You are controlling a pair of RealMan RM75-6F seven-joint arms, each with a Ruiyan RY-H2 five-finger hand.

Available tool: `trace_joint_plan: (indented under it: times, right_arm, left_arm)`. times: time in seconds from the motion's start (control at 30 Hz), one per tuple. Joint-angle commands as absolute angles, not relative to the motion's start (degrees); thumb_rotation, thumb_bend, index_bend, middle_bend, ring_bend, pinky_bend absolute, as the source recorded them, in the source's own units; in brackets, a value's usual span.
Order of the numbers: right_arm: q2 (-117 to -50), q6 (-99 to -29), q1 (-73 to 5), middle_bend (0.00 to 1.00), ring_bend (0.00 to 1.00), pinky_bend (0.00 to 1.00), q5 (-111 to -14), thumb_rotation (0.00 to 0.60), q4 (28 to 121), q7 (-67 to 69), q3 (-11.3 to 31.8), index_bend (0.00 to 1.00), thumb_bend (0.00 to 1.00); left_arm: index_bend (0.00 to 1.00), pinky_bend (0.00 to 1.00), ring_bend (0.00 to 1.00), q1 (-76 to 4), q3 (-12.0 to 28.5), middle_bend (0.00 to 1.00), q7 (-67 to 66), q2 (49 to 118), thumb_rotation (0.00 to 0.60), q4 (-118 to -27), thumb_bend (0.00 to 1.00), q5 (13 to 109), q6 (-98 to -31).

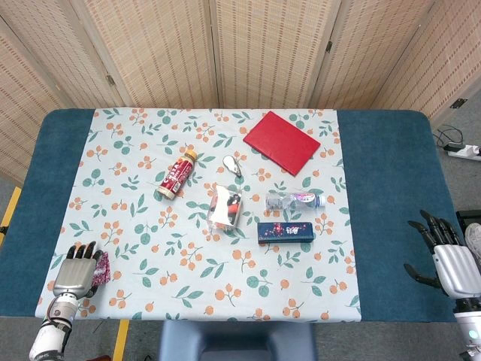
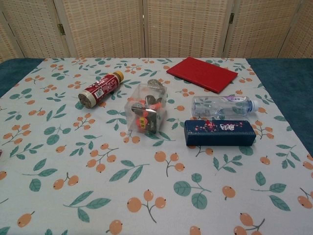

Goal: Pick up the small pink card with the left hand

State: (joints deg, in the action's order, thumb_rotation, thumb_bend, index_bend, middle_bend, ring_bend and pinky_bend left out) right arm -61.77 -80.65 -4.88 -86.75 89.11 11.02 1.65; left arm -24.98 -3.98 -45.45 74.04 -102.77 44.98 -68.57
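In the head view my left hand [image 1: 75,271] rests at the table's front left corner, over the cloth's left edge. It holds the small pink card [image 1: 103,268], whose patterned pink edge shows beside the fingers on the hand's right side. My right hand [image 1: 449,259] hangs off the table's right front edge with fingers spread and nothing in it. The chest view shows neither hand nor the card.
On the floral cloth [image 1: 150,226] lie a red drink bottle [image 1: 176,174], a clear packet [image 1: 225,207], a water bottle [image 1: 294,200], a dark blue box [image 1: 285,232], a red book [image 1: 281,141] and a small metal clip [image 1: 233,165]. Blue table edge [image 1: 391,210] flanks the cloth.
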Motion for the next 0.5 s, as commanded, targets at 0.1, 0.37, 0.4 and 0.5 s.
trace_joint_plan:
  times: [0.1,0.37,0.4,0.5]
  right_arm:
    - [-61.8,-80.6,-4.9,0.05,0.01,0.0,-86.8,0.6,89.1,11.0,1.6,0.15,0.27]
    - [-61.7,-80.9,-4.7,0.05,0.01,0.0,-86.7,0.6,89.1,11.0,1.6,0.15,0.27]
    - [-61.7,-80.9,-4.7,0.05,0.01,0.0,-86.7,0.6,89.1,11.1,1.5,0.15,0.27]
    - [-61.6,-81.0,-4.7,0.05,0.01,0.0,-86.8,0.6,89.1,11.1,1.5,0.15,0.27]
  left_arm:
    - [0.16,0.0,0.0,-25.2,-3.9,0.0,-45.4,74.1,0.6,-102.9,0.35,44.7,-68.5]
    - [0.12,0.0,0.0,-25.7,-3.9,0.0,-45.7,74.3,0.6,-102.9,0.35,43.1,-67.8]
    - [0.11,0.0,0.0,-25.8,-4.0,0.0,-45.9,74.4,0.6,-102.8,0.35,43.1,-67.9]
    - [0.1,0.0,0.0,-25.9,-4.1,0.0,-45.7,74.2,0.6,-103.2,0.35,42.9,-67.9]
